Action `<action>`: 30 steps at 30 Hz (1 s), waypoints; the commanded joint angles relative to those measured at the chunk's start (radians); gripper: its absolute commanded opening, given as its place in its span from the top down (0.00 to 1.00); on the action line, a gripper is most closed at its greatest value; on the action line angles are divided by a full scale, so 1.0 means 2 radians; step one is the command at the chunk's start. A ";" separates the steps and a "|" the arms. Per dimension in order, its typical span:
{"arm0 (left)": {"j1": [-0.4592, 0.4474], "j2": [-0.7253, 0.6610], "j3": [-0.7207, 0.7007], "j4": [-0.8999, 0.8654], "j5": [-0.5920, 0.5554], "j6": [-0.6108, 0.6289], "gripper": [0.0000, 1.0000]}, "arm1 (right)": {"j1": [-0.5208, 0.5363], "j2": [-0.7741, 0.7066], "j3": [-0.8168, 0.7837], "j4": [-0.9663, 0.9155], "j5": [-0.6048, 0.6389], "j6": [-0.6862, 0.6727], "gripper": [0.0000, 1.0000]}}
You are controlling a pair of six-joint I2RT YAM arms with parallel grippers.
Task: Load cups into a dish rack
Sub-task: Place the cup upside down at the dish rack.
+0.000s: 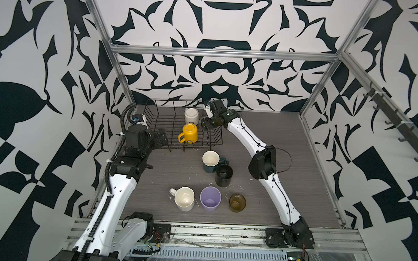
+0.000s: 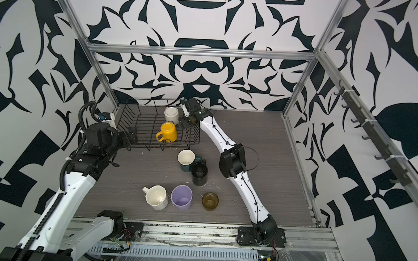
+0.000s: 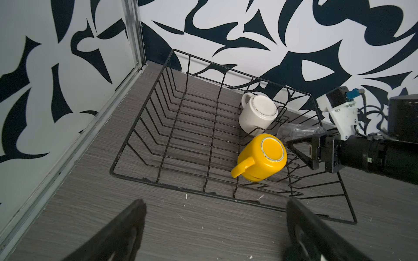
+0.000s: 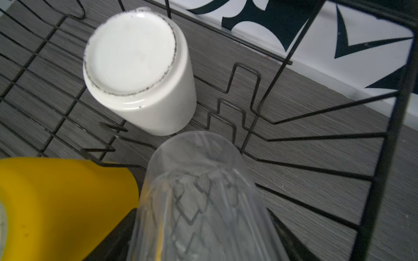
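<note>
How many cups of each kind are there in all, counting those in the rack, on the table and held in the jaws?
Mugs: 5 (white mug, yellow mug, dark-green mug, black mug, cream mug)
Tumblers: 1 (lilac tumbler)
Glasses: 2 (amber glass; clear glass, held by the right gripper)
Total: 8

The left arm point(image 1: 116, 195) rises from the near left corner of the bench and folds sharply at the elbow. It carries the left claw point(image 3: 214, 230) above the bench by the left edge, its fingers point(image 3: 126, 226) spread wide with nothing between them. The right arm point(image 1: 280, 196) stretches from the right end of the near edge in a long diagonal toward the middle of the far edge, wrist bent downward, with the right claw point(image 1: 206, 125) closed around a clear glass point(image 4: 203, 192).
</note>
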 commanded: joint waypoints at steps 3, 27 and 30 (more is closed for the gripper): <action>0.002 0.001 -0.006 -0.008 0.011 -0.008 0.01 | 0.004 -0.012 0.022 0.010 -0.001 -0.004 0.94; 0.002 0.005 -0.005 -0.013 0.025 -0.014 0.01 | 0.007 -0.034 0.019 0.010 -0.034 0.000 0.18; 0.002 0.004 -0.005 -0.014 0.026 -0.013 0.01 | 0.007 -0.038 0.017 0.013 -0.038 0.002 0.13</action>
